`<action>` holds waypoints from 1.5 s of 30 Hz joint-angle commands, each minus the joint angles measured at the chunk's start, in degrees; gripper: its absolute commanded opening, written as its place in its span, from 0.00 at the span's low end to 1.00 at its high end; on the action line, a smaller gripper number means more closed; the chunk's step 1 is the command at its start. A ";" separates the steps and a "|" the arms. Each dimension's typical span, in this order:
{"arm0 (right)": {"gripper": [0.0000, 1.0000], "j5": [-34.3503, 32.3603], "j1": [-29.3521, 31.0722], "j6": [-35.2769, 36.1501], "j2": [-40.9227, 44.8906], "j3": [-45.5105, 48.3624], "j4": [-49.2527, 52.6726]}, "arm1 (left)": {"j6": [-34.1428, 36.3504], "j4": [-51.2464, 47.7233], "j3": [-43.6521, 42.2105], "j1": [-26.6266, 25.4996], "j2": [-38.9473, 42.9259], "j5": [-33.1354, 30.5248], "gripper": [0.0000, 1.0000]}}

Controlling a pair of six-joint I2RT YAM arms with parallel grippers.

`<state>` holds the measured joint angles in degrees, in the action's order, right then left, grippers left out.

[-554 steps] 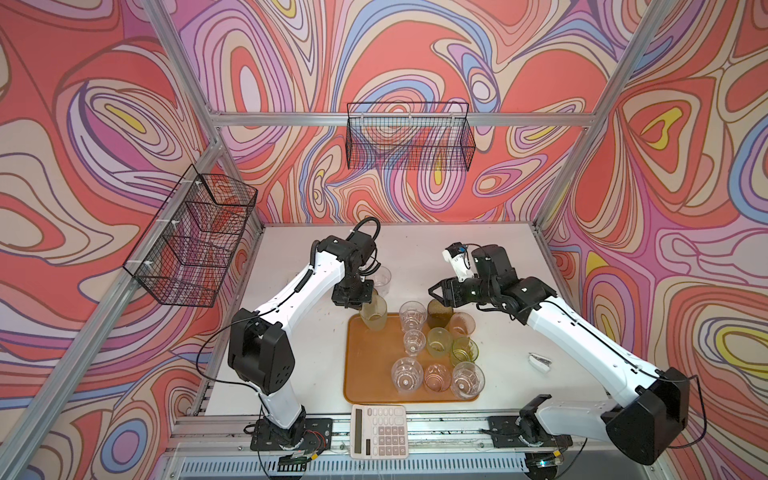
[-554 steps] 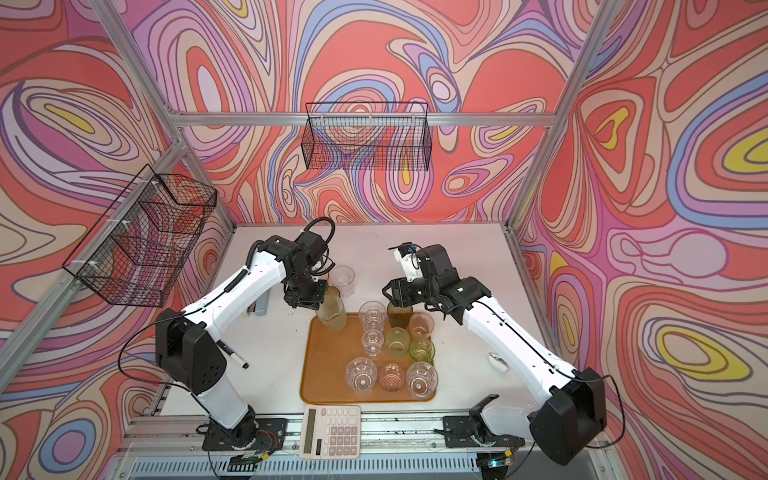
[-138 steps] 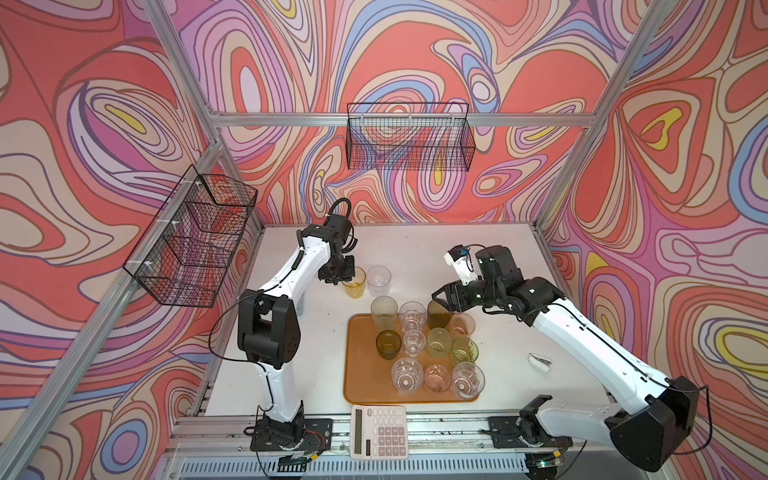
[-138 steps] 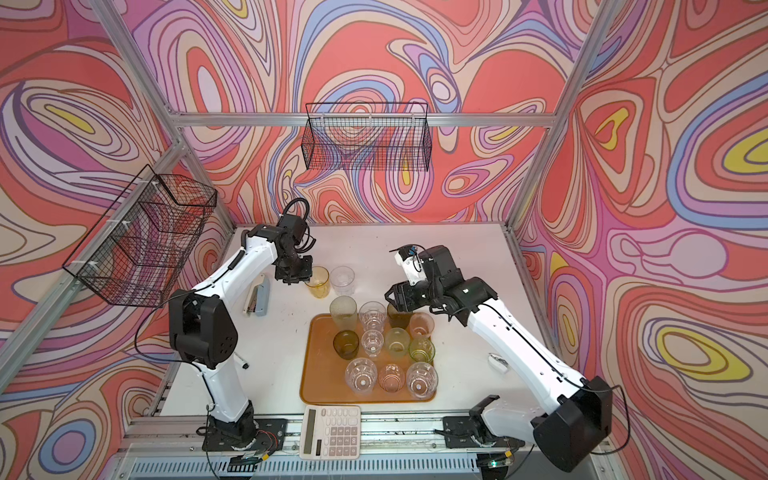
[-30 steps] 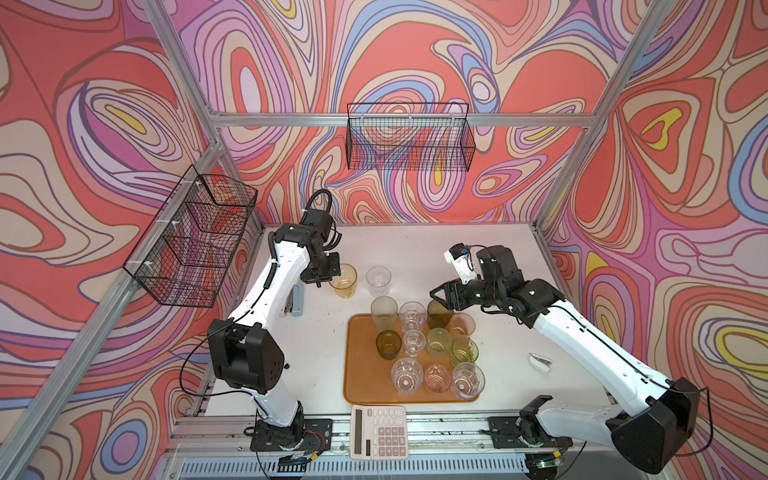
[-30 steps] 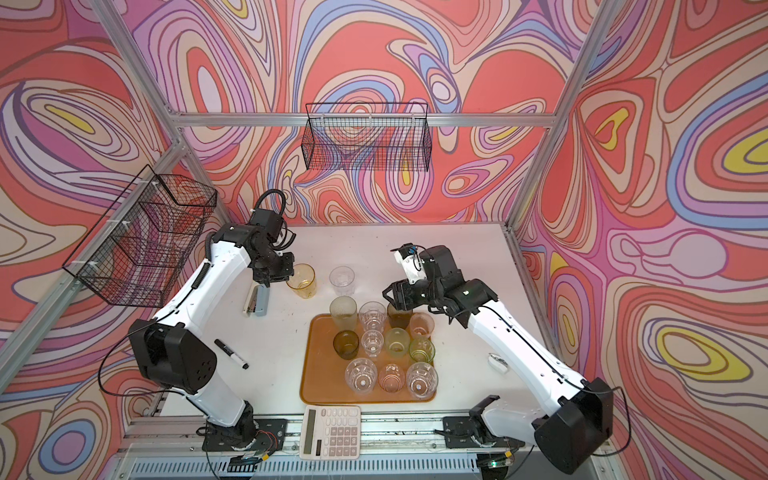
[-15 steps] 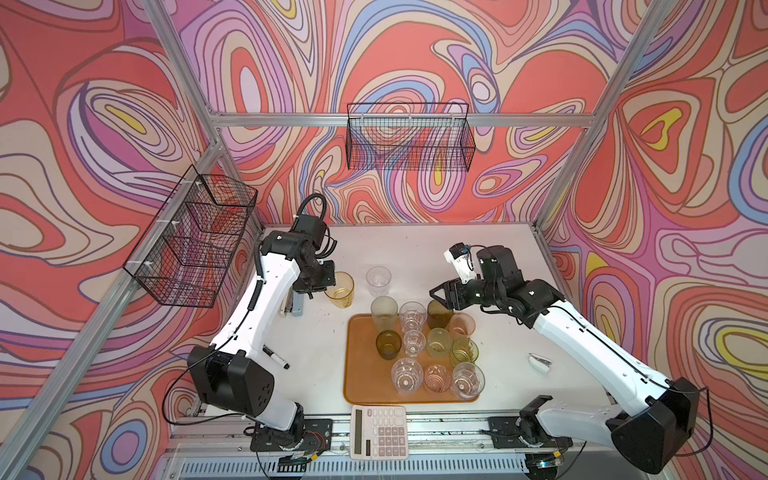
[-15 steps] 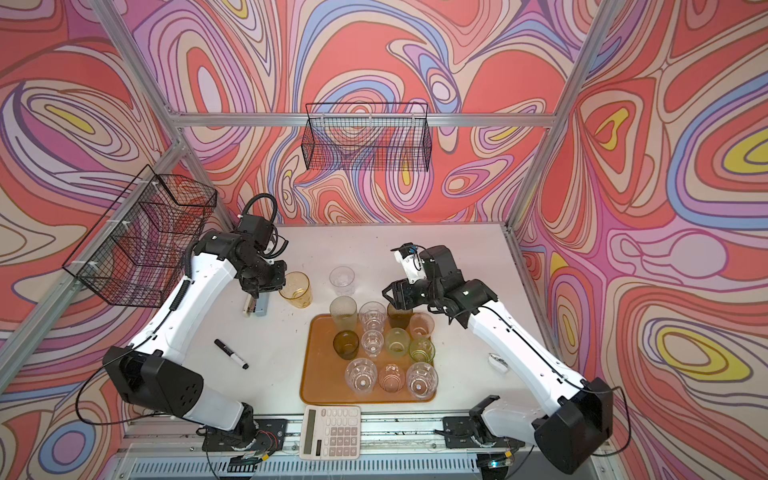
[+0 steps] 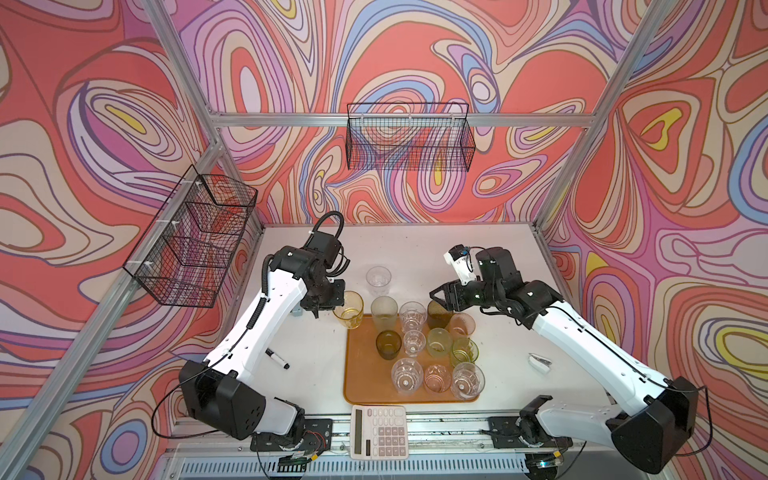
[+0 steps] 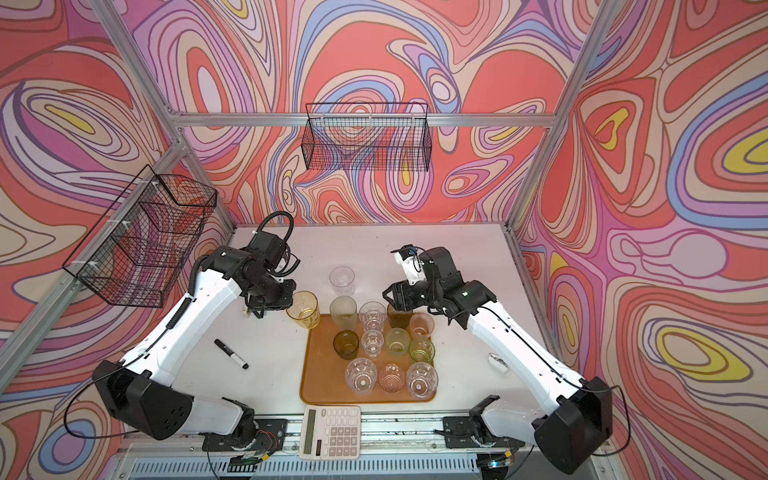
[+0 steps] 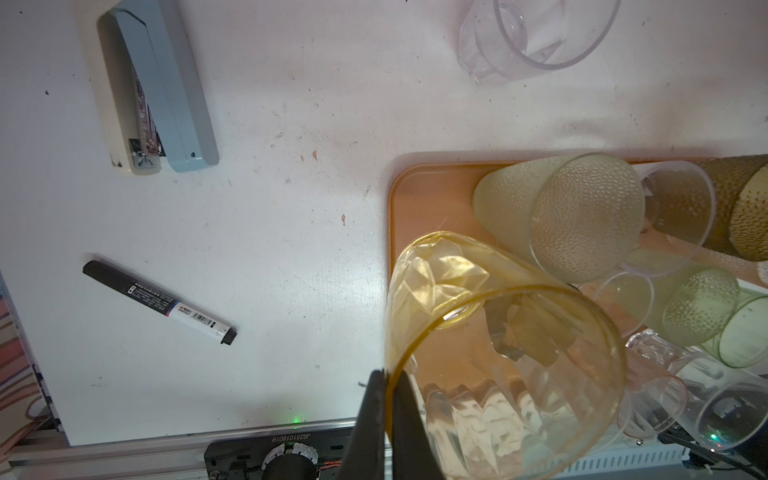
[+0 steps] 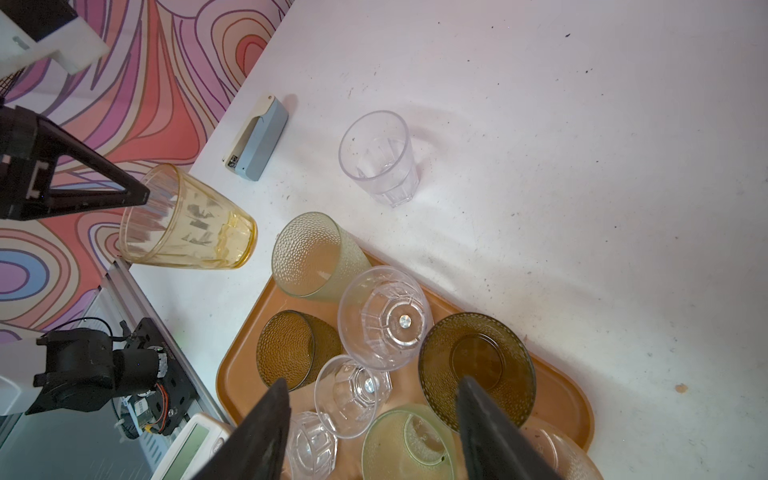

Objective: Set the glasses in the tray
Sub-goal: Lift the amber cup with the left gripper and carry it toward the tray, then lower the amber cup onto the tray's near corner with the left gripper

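A large, flat, orange-brown rectangular tray (image 9: 365, 386) with rounded corners and a low rim lies on the white bench (image 9: 415, 249), its left strip bare. Eleven see-through tumblers stand upright in it, close-packed in three rows. The farthest row holds a tall dimpled pale green tumbler (image 9: 384, 313), a clear faceted one (image 9: 412, 316), a tall olive-brown one (image 9: 438, 320) and a pink one (image 9: 462, 325). A faceted amber tumbler (image 9: 348, 309) hangs tilted at the tray's far left corner, its rim pinched in the jaws of the left gripper (image 11: 386, 376). A lone clear tumbler (image 9: 378, 280) stands upright on the bench beyond the tray, apart from it.
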<state>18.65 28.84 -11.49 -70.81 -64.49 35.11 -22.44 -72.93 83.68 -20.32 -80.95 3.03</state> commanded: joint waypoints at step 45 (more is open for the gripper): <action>0.66 -0.81 -0.34 -0.29 1.03 1.27 -1.02 | -9.19 -3.18 -14.27 -14.61 14.82 -0.67 0.00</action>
<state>18.44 28.84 -11.64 -70.50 -63.72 35.09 -28.99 -75.35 70.37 -33.56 -67.07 2.55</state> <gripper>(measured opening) 0.660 0.061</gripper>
